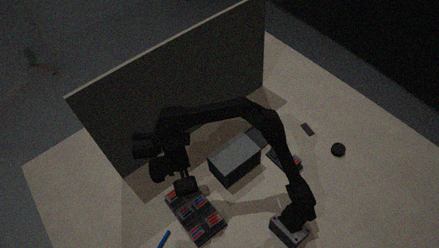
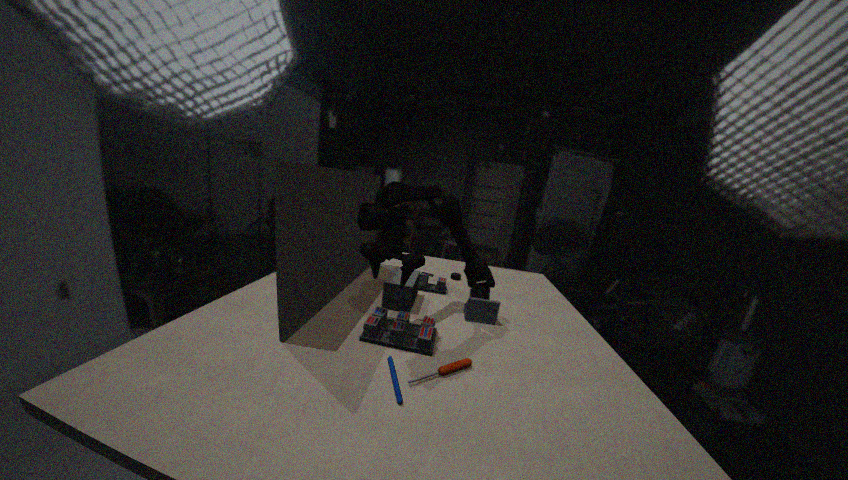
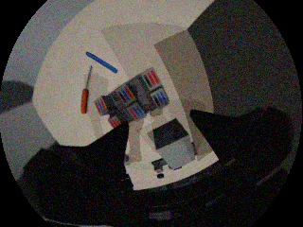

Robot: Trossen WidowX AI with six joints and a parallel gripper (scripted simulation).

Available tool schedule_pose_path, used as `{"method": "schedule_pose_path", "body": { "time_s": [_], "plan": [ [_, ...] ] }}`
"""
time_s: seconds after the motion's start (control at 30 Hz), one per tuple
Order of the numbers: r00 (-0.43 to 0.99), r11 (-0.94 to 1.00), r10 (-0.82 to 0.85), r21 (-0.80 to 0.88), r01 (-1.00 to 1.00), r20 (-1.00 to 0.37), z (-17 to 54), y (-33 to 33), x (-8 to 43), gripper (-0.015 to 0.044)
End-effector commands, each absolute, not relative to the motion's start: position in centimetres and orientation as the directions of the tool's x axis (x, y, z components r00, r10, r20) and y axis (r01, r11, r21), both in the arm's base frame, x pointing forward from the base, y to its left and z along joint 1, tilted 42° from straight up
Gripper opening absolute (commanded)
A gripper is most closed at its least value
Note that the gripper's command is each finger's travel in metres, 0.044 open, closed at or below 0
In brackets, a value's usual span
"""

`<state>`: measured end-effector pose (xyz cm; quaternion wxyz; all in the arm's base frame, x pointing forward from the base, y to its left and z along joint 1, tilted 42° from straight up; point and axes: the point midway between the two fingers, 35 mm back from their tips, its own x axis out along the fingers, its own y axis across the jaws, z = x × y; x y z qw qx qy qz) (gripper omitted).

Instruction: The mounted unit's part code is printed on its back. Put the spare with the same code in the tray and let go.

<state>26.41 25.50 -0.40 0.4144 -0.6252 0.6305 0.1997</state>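
My gripper (image 1: 172, 186) (image 2: 389, 278) (image 3: 160, 118) is open and empty, above the far end of the spares rack (image 1: 210, 238) (image 2: 395, 343) (image 3: 140, 90). Several block-shaped spares with red and blue striped labels stand in it, such as one spare (image 1: 213, 219) (image 2: 426, 330) (image 3: 101, 106). One finger hides part of the rack in the top view. The holder (image 1: 274, 158) with the mounted unit is partly behind my arm; a red-striped block (image 1: 296, 159) shows on it. The dark flat tray (image 1: 258, 138) lies beyond the grey box, partly covered by my arm. No code is readable.
The grey box (image 1: 234, 153) (image 2: 398, 296) (image 3: 176, 152) stands between rack and tray. A tall panel (image 1: 184, 67) (image 2: 321, 249) (image 3: 251, 61) rises along one side. A blue pen (image 1: 160, 245) (image 2: 395, 380) (image 3: 101, 61), orange screwdriver (image 2: 455, 366) (image 3: 84, 100) and black puck (image 1: 337, 149) lie about.
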Motion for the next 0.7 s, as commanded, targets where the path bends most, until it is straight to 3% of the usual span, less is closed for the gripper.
{"method": "schedule_pose_path", "body": {
  "time_s": [0.0,0.3,0.47,0.67],
  "plan": [
    [0.118,-0.155,-0.639,-0.023,-0.988,-0.760,-4.6,28.1,21.9,0.0440],
    [0.118,-0.173,-0.640,-0.008,-0.985,-0.760,-4.9,28.2,21.6,0.0440],
    [0.119,-0.173,-0.640,-0.008,-0.985,-0.759,-6.8,26.8,21.5,0.0309],
    [0.119,-0.173,-0.640,-0.008,-0.985,-0.759,-7.8,25.4,21.6,0.0300]
  ]
}}
